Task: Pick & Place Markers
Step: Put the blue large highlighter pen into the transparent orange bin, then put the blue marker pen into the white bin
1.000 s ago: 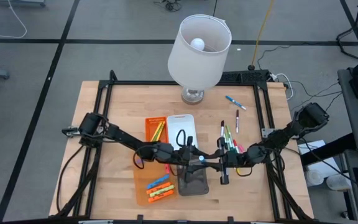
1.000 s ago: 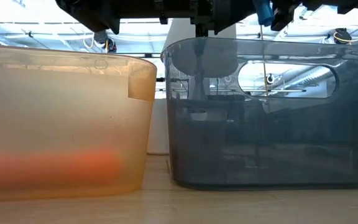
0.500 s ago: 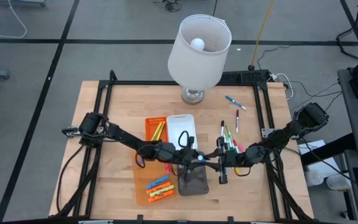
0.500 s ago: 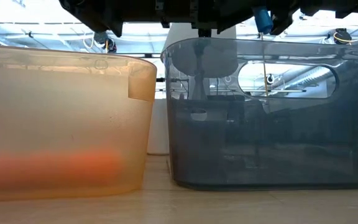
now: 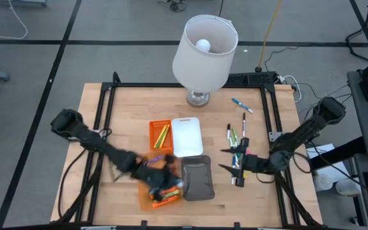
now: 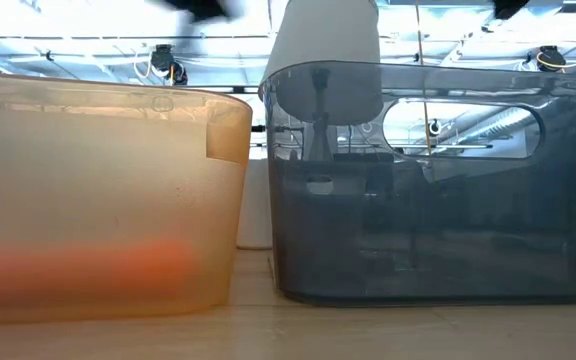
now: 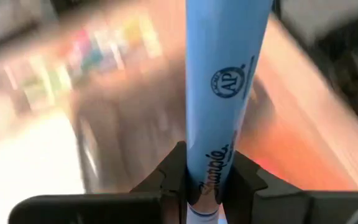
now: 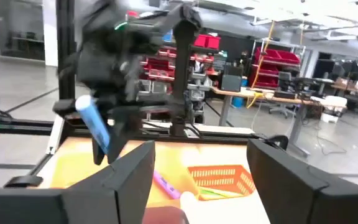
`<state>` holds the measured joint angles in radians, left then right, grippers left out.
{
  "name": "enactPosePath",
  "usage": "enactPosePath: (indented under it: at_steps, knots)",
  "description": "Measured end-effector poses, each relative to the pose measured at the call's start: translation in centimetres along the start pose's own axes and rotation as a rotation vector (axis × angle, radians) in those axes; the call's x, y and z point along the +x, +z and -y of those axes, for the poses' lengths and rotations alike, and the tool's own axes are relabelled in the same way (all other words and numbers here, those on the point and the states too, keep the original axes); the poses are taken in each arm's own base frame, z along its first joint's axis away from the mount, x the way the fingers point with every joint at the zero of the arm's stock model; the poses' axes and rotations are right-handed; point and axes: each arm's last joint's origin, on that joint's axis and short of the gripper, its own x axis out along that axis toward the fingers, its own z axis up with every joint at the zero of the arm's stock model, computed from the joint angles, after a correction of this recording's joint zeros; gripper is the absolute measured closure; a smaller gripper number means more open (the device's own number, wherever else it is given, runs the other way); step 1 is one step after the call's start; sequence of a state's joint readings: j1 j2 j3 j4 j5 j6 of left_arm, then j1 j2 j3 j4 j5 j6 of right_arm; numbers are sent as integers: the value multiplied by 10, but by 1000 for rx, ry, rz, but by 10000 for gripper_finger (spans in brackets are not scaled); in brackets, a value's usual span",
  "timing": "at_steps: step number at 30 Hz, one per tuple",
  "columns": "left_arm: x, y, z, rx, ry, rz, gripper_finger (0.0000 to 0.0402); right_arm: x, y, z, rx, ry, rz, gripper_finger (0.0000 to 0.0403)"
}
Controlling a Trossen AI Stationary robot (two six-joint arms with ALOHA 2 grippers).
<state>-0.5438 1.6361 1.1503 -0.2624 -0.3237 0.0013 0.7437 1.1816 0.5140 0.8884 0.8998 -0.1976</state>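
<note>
My left gripper (image 5: 163, 176) hangs blurred above the large orange tray (image 5: 147, 199) at the table's near side, shut on a light blue marker (image 7: 225, 81). That marker also shows in the right wrist view as a slanted blue marker (image 8: 95, 127). My right gripper (image 5: 230, 167) stands wide open to the right of the grey tray (image 5: 197, 179), holding nothing. Loose markers (image 5: 236, 142) lie flat on the table beside it, and one blue marker (image 5: 241, 105) lies farther back. More markers (image 5: 165, 195) lie in the large orange tray. My left gripper pinches the light blue marker's barrel near one end (image 7: 209, 182) between its two fingers (image 7: 173, 174). The marker stands across the fingers, its long end toward the wrist camera. It is lifted clear and slants downward above the trays.
A small orange basket (image 5: 160, 134) holding yellow and green markers and a white tray (image 5: 186, 136) sit behind the two near trays. A white lamp (image 5: 204, 54) stands at the far edge. In the low view the orange tray wall (image 6: 98, 200) and grey tray wall (image 6: 428, 180) fill the foreground.
Both grippers met above the grey tray and have drawn apart. My left gripper has swung quickly toward the table's left and near side, over the large orange tray, carrying the blue marker. My right gripper has pulled back toward the right edge and risen out of the low view.
</note>
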Motion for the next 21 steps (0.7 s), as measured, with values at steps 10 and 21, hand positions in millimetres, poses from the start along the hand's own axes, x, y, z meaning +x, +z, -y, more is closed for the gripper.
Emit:
enactPosePath:
  at_steps: [10,21]
  knots:
    - [-10,-43,43,-168,19,-300,328,-15,5,5,25,24,8,174]
    - [-3,-39,29,-141,30,-271,175,-15,3,4,20,27,-4,176]
